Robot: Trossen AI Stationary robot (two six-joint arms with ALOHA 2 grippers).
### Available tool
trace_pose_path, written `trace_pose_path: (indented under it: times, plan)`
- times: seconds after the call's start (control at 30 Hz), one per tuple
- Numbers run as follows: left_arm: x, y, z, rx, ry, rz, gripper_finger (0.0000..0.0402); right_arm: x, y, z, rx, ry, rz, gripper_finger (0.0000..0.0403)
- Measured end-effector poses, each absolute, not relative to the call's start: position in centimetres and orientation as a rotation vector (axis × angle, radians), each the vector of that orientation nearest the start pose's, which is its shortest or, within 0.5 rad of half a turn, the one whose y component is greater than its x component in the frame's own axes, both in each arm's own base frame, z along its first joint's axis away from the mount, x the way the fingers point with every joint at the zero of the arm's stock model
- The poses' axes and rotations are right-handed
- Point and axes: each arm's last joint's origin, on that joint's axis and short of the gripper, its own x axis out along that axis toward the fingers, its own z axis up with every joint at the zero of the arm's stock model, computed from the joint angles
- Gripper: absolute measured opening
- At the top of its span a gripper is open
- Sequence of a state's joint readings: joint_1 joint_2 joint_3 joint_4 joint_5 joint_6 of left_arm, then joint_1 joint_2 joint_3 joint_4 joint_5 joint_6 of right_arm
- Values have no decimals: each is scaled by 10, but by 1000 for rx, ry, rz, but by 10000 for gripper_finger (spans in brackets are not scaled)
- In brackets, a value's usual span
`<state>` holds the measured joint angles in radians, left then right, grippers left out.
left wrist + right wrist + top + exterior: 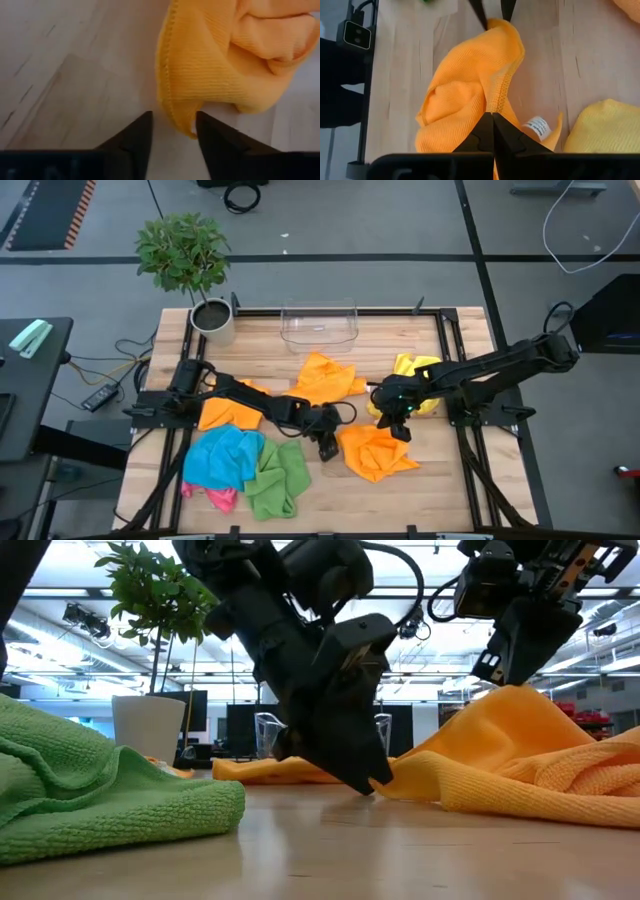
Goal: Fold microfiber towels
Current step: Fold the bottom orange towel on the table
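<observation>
An orange microfiber towel (378,452) (460,100) lies crumpled near the table's middle front. My right gripper (402,430) (492,120) is shut on it at its far right side. My left gripper (328,448) (174,132) is down at table level and open. Its fingers stand on either side of the towel's left corner (190,125); I cannot tell whether they touch it. Other towels lie around: orange (325,375), orange (225,412), blue (225,455), green (280,480), pink (215,498), yellow (415,380). My right gripper pinches the orange towel's hemmed edge (501,102) between its two shut fingers, close to the white tag (537,127). The fingers slant down from the table's right. The cloth rises to a peak (515,695) under them, and the remainder lies on the table.
A clear plastic bin (320,325) stands at the far edge, in the middle. A potted plant (185,255) in a white pot (213,320) is at the far left corner. Bare wood (330,500) shows at the near edge between the green and orange towels.
</observation>
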<state>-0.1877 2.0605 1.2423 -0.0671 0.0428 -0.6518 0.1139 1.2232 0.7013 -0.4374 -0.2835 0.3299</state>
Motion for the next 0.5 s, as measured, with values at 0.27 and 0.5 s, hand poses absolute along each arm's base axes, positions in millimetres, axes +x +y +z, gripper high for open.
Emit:
trace_pose_path:
  times: [0.27,0.5]
  plan:
    - [405,-70,153,-497,896,38,9,225,34,203,372,1016,203,0]
    - [380,-37,260,-340,714,22,5,233,33,232,306,981,187,0]
